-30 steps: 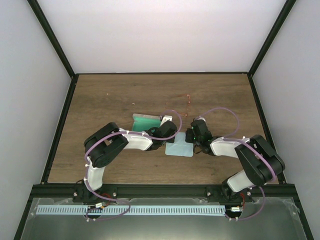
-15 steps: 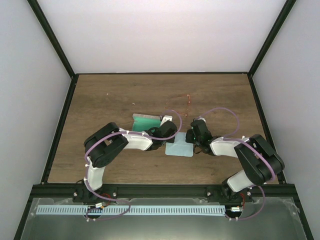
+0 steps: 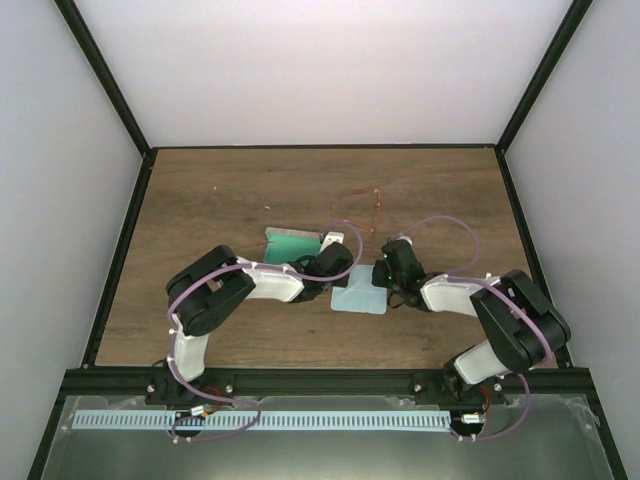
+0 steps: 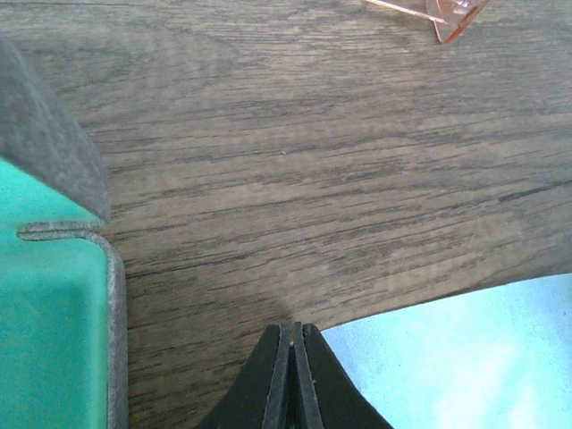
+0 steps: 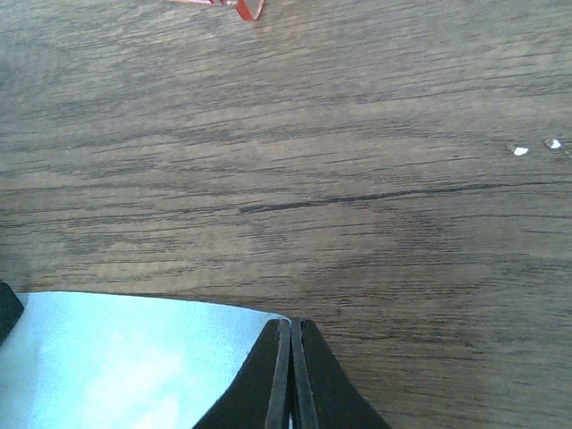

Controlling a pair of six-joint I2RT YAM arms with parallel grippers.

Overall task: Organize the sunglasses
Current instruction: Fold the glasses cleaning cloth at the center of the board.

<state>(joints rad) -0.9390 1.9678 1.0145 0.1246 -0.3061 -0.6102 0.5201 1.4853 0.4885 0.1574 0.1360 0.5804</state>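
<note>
Nothing shifted; left gripper (image 4: 293, 329), right gripper (image 5: 290, 323) clamp cloth (image 4: 465, 357) corners; sunglasses (image 4: 447, 13) cut off.

Tiny diff vs 1 s ago. My right gripper (image 3: 386, 272) has crept slightly right. Thin red wire-frame sunglasses (image 3: 376, 197), well ahead of its jaws: the long faint horizontal line still shows from above, beside a short red bit.

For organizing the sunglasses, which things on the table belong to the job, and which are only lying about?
Belong to the job:
- red wire-frame sunglasses
- open grey case with green lining, probably where they go
- pale blue cloth, probably goes with them

Only lying about:
- small white specks on the wooden table
</note>
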